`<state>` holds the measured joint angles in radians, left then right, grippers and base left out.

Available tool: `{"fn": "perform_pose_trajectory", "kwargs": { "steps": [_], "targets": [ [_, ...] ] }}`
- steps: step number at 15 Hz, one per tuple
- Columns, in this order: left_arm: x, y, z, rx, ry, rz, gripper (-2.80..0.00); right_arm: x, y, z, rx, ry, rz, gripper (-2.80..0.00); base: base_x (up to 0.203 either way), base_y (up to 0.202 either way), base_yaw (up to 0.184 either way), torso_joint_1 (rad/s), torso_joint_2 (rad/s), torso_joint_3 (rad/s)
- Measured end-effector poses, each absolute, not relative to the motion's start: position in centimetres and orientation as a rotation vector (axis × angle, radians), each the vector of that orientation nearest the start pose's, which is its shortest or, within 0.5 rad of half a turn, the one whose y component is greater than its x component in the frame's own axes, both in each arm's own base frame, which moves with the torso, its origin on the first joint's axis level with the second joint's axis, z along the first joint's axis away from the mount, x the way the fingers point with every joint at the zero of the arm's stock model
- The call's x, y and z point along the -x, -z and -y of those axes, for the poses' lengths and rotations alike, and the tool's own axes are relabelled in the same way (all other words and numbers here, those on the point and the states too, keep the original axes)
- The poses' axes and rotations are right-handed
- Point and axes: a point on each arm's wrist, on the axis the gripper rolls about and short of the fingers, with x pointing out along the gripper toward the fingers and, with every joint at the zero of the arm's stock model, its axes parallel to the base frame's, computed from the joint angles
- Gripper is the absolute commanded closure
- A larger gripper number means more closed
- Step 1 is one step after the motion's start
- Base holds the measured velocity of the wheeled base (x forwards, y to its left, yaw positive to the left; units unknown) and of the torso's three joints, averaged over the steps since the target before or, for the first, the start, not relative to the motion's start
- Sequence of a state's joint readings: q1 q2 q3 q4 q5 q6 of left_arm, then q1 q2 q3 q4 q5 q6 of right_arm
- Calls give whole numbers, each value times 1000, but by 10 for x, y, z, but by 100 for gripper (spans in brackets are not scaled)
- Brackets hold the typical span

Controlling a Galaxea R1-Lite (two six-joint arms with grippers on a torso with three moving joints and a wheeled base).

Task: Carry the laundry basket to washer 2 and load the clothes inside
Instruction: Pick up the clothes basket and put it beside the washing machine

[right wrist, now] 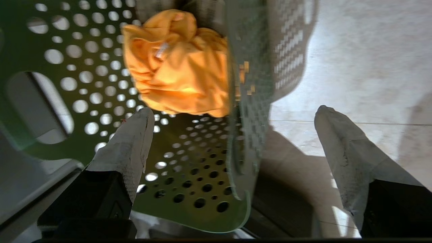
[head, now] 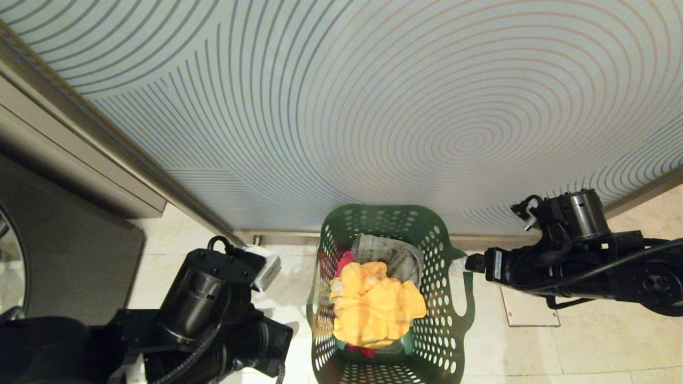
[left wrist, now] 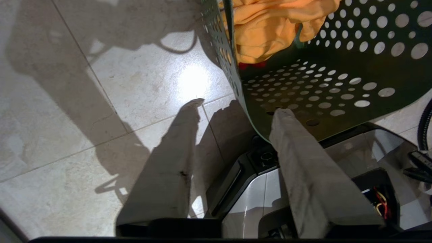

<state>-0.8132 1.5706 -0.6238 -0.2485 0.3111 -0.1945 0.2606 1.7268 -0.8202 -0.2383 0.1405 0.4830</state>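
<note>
laundry basket [head: 392, 298] wall between parted right hand [right wrist: 233, 111] fingers

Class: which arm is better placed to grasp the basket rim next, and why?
Right: its pincer is open astride the laundry basket wall. The left pincer sits at the corner.

Left arm [head: 213, 309]: black housings, ribbed cylindrical wrist motor, white camera block clipped at its front, looped black cable, braided hose; right arm [head: 576, 256]: black jointed links, metal-capped cylindrical motor, black cables along its length, small white label near the wrist; left gripper [left wrist: 236, 109]: two long tapered fingers [left wrist: 303, 162] wrapped in grey-white fabric tape, scuffed, on black mounts; right gripper [right wrist: 233, 111]: the same taped fingers [right wrist: 125, 148], black mounts; base: glossy white and black panels, red and yellow wiring exposed.
</note>
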Motion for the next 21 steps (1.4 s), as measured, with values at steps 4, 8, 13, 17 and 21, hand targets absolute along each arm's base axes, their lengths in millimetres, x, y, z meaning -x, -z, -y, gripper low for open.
{"fn": "perform_pose_trajectory", "kwargs": {
  "steps": [4, 8, 13, 17, 21],
  "targets": [
    [-180, -131, 187, -190, 417, -652, -280, -291, -140, -82, -452, -260, -777, -280, 0, 0, 0, 0, 0, 0],
    [-196, -116, 207, -188, 334, -670, -280, -302, -138, -87, -508, -344, -805, -280, 0, 0, 0, 0, 0, 0],
    [-206, -99, 225, -173, 321, -691, -280, -318, -126, -92, -514, -351, -823, -280, 0, 0, 0, 0, 0, 0],
    [-219, -85, 239, -165, 287, -654, -280, -328, -116, -95, -519, -374, -812, -280, 0, 0, 0, 0, 0, 0],
    [-227, -74, 248, -163, 288, -665, -280, -336, -111, -99, -544, -390, -817, -280, 0, 0, 0, 0, 0, 0]
  ]
}}
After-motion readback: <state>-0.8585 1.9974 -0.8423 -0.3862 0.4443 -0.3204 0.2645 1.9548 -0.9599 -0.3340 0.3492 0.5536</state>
